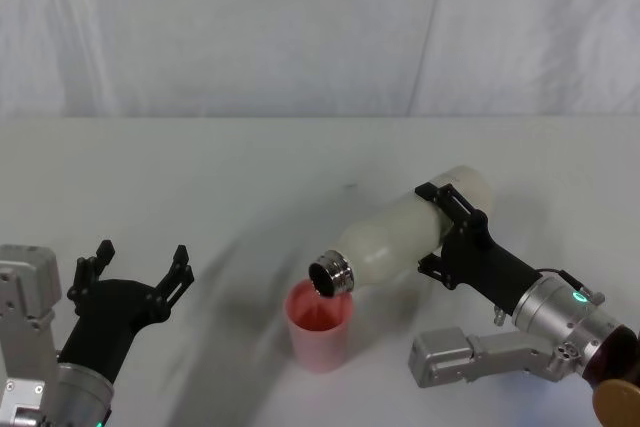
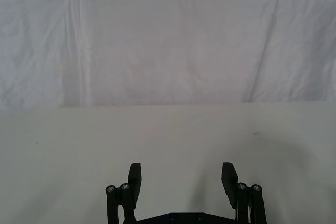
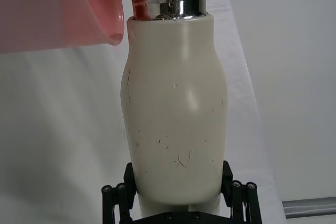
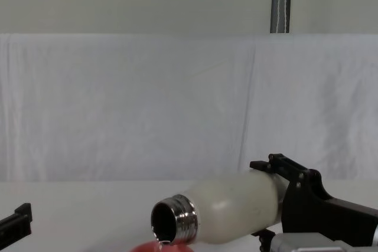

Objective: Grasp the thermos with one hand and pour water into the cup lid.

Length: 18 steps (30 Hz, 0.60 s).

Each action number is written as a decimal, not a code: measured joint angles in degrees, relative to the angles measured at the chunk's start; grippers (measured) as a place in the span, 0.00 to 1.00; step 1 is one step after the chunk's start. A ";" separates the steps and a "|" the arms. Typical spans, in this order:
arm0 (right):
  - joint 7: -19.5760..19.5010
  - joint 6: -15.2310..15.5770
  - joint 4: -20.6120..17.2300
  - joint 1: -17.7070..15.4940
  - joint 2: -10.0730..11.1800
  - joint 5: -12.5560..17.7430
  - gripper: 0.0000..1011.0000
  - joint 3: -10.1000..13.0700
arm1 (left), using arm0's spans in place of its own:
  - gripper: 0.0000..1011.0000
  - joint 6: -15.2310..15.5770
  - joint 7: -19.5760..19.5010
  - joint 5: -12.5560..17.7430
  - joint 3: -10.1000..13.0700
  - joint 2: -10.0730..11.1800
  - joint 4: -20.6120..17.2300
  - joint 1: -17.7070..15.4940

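Right claw (image 1: pixel 445 232) clamping thermos (image 1: pixel 410 237), tipping its neck over cup lid (image 1: pixel 320 327), center-bottom. Left claw (image 1: pixel 135 267) sitting wide open, empty, lower left on tabletop (image 1: pixel 250 167).

The head camera is looking down and forward over the tabletop (image 1: pixel 250 177) at the thermos (image 1: pixel 405 237). The chest camera is viewing that thermos (image 4: pixel 230 208) low, from the side. The right wrist camera is sitting close behind the thermos (image 3: pixel 176 119); the left wrist camera is facing the backdrop cloth (image 2: pixel 157 45).
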 joint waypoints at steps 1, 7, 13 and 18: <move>0.00 -0.01 0.02 0.02 0.00 0.00 0.95 -0.01 | 0.99 0.00 0.00 0.00 0.00 0.00 0.00 0.00; -0.16 0.00 0.28 0.21 0.01 -0.19 0.95 -0.15 | 0.99 0.00 0.00 0.00 0.00 0.00 0.00 0.00; -0.22 0.03 0.41 0.26 0.01 -0.29 0.95 -0.26 | 0.99 0.00 0.00 0.00 0.00 0.00 0.00 0.00; -0.39 0.09 0.41 0.26 0.06 -0.46 0.95 -0.35 | 0.99 0.00 0.00 0.00 0.00 0.00 0.00 0.00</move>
